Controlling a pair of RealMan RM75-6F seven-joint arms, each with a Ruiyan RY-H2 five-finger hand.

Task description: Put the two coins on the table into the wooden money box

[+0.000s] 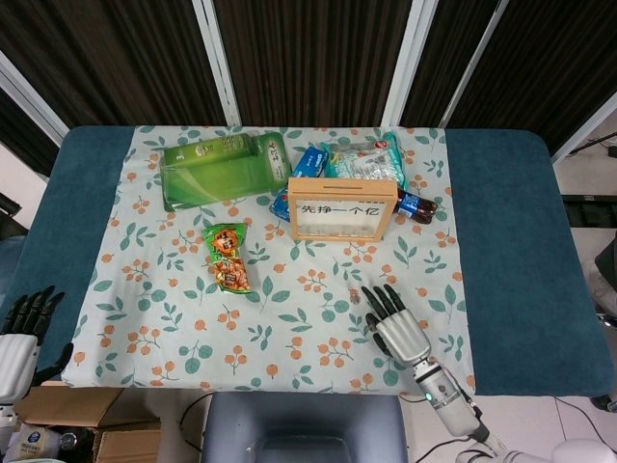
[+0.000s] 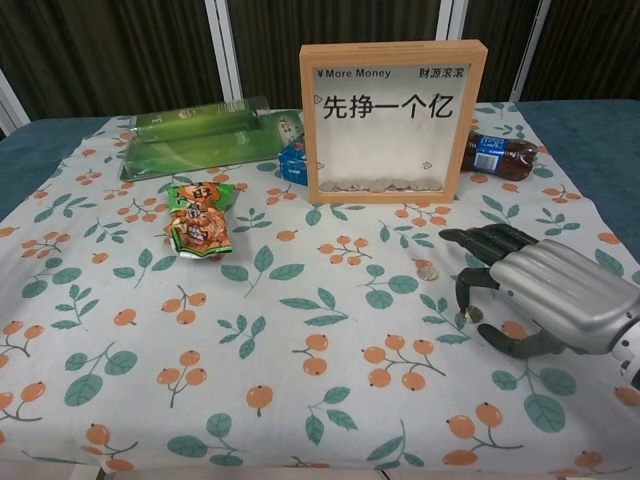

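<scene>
The wooden money box (image 2: pixel 393 120) stands upright at the middle back of the floral cloth, with coins lying along its bottom behind the glass; the head view shows its top edge (image 1: pixel 342 183). One coin (image 2: pixel 427 271) lies bare on the cloth in front of it. A second coin (image 2: pixel 472 314) lies nearer, partly covered by the dark fingertips (image 2: pixel 463 297) of my right hand (image 2: pixel 545 295). That hand rests on the cloth with its fingers spread and curved down, holding nothing (image 1: pixel 395 323). My left hand (image 1: pixel 21 333) hangs off the table's near left corner, fingers apart and empty.
A green snack bag (image 2: pixel 200 220) lies left of centre. A green box (image 2: pixel 200 135) sits at the back left. A blue packet (image 2: pixel 292 160) and a small bottle (image 2: pixel 500 155) flank the money box. The blue table (image 1: pixel 521 251) shows beyond the cloth.
</scene>
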